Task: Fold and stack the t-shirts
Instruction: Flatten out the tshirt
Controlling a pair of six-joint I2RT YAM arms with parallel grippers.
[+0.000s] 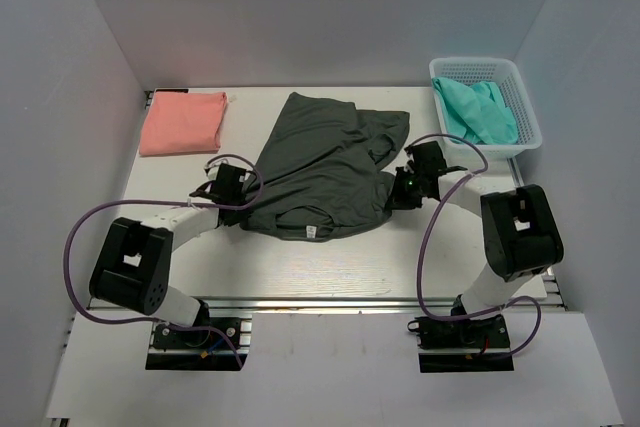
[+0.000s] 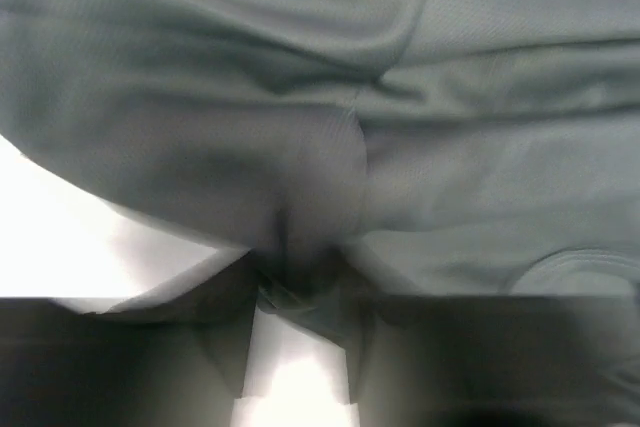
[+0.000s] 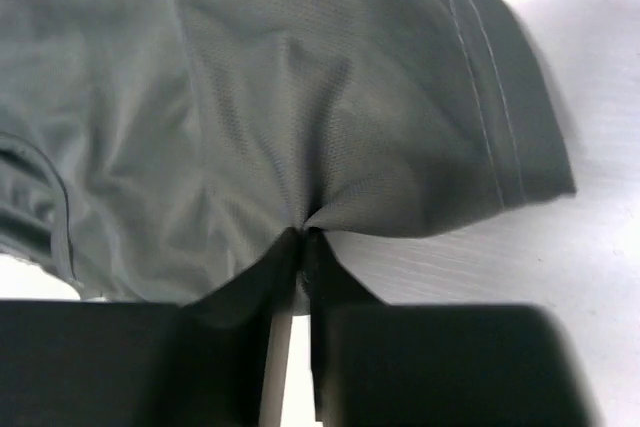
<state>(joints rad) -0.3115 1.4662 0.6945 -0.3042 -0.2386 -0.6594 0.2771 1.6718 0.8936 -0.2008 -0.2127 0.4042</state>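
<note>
A grey shirt (image 1: 325,162) lies spread and rumpled across the middle of the white tabletop (image 1: 330,272). Its collar is turned toward the near edge, and a small white label (image 1: 312,232) shows just inside it. The left tool (image 1: 238,193) sits at the shirt's left edge, near the collar end. In the left wrist view its two dark fingers (image 2: 150,357) are drawn together on a bunched fold of the grey cloth, which puckers upward from the pinch. The right tool (image 1: 395,187) sits at the shirt's right edge, by the sleeve. In the right wrist view it is clamped on the fabric, with creases fanning out from the pinch point. The stitched hem of the sleeve lies flat on the tabletop just to the right of that point. Both tools are low, close to the tabletop surface, with the shirt's body stretched loosely between them. A pink shirt (image 1: 183,122) lies folded into a neat rectangle at the far left corner, well apart from the grey one. At the far right corner stands a white lattice basket (image 1: 530,112) with crumpled teal shirts (image 1: 478,112) inside. One of them is draped up against the basket's near left wall. The basket is near the right arm but not touching it.
</note>
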